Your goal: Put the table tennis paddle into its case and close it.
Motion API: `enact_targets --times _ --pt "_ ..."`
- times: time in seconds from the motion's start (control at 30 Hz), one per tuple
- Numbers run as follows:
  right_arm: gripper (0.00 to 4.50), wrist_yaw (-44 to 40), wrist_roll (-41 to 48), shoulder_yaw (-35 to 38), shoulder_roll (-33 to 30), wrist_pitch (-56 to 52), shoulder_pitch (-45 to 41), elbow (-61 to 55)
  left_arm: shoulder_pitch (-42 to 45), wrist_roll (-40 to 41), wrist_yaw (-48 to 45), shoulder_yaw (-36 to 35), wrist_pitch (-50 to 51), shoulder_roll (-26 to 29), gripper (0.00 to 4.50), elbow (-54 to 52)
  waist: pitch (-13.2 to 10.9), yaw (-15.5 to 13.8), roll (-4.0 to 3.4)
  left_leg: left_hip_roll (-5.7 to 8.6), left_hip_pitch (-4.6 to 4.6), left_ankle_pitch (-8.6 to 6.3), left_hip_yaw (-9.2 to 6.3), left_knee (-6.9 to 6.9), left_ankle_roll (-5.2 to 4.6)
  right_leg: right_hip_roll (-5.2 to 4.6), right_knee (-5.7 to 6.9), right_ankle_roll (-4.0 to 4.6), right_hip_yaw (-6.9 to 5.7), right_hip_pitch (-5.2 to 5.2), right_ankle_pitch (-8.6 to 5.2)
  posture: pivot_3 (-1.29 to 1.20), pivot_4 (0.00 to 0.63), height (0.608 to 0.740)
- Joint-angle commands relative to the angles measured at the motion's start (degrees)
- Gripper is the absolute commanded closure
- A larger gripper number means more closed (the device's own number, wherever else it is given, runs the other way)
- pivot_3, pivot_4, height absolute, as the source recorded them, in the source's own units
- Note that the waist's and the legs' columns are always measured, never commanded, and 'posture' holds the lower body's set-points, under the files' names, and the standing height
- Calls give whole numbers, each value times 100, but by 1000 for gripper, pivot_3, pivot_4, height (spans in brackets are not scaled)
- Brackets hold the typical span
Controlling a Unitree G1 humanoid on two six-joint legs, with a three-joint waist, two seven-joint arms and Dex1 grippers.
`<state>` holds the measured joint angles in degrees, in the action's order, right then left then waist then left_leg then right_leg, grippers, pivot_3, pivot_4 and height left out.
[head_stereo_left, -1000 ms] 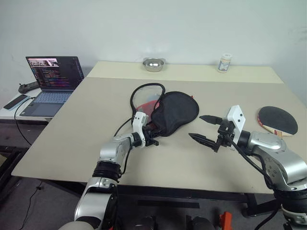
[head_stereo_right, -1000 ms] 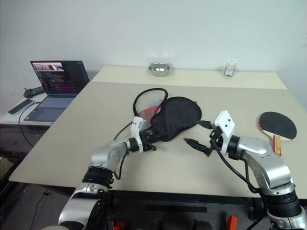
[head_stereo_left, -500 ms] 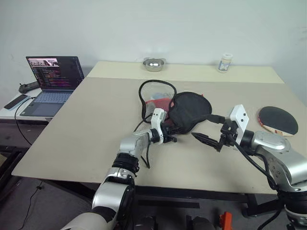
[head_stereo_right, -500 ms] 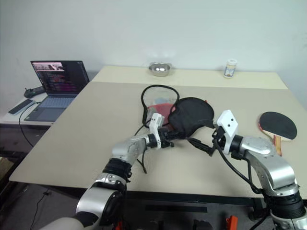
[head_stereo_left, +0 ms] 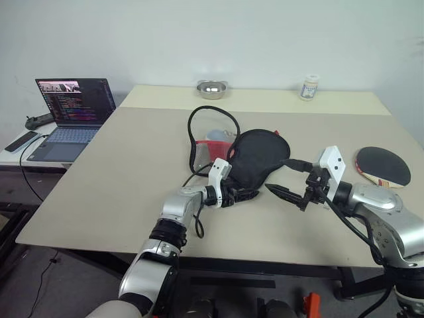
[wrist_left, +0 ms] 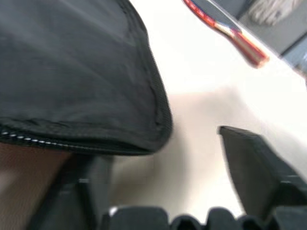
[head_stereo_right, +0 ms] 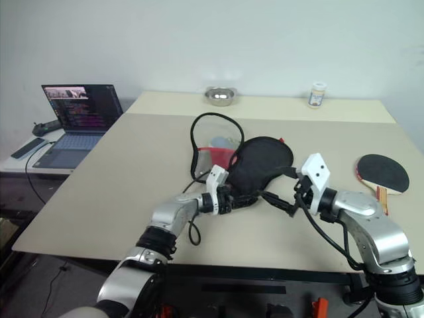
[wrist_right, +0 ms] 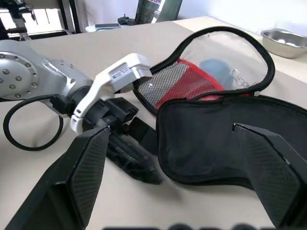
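two grippers flank the case (head_stereo_left: 255,161) in the left eye view: the left gripper (head_stereo_left: 246,195) at its near edge, fingers parted and released, the right gripper (head_stereo_left: 286,179) just right of the case, spread wide and empty. the table tennis paddle (head_stereo_left: 384,165) lies well right of the case.

left wrist view: the case's zipped edge (wrist_left: 81,139) sits between parted fingers (wrist_left: 254,167).

right wrist view: the case gapes open beyond wide fingers (wrist_right: 86,167).

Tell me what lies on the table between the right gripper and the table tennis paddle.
Nothing: in the left eye view the stretch from the right gripper to the table tennis paddle is bare table, crossed above only by that arm's own wrist.
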<state>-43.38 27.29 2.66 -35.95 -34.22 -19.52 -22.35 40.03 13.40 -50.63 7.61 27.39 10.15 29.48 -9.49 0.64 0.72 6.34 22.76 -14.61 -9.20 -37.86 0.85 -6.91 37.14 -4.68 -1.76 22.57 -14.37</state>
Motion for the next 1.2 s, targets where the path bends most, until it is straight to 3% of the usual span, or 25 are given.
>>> enact_targets --times 0.03,0.17,0.27,0.5,0.67,0.87,1.2 --pt "0 19 113 118 10 50 -124 -127 -392 -362 -196 273 -197 512 22 -335 1 50 -1 -1 -5 0 1 1 0 1 1 0 3 -4 0 0 150 740" --pt "0 149 75 -8 176 21 -186 -26 -1194 -411 -841 475 -569 1416 22 -1275 3 185 -3 -10 -38 -6 23 16 -7 14 2 1 39 -16 0 0 150 740" --pt "0 532 -184 -175 408 -14 -334 213 -1361 -102 -1025 195 -679 1699 22 -1703 4 182 0 -15 -99 -13 66 79 -22 16 -5 1 85 -27 -1 0 150 740" --pt "0 1290 -457 -478 971 -741 -788 864 -1581 454 -1621 -246 -561 2469 22 -2424 2 107 2 -18 -80 -3 79 86 -6 20 -3 3 102 8 0 0 150 740" --pt "0 1989 -578 -481 1545 -1537 -1110 1507 -1326 645 -1675 -623 -606 2693 22 -2287 2 103 2 -18 -76 -2 84 88 -3 18 -4 3 105 15 0 0 150 740" --pt "0 2675 -1023 -441 2052 -1539 -1493 2468 -1090 787 -1796 -763 -595 2786 22 -2294 2 116 2 -17 -69 -1 104 91 -2 19 4 3 118 37 0 0 150 740" --pt "0 2804 -1223 -519 2677 -1139 -2045 3374 -1014 796 -1752 -747 -568 2750 22 -2324 2 158 2 -25 -50 0 132 90 -2 23 17 5 136 70 1 0 150 740"
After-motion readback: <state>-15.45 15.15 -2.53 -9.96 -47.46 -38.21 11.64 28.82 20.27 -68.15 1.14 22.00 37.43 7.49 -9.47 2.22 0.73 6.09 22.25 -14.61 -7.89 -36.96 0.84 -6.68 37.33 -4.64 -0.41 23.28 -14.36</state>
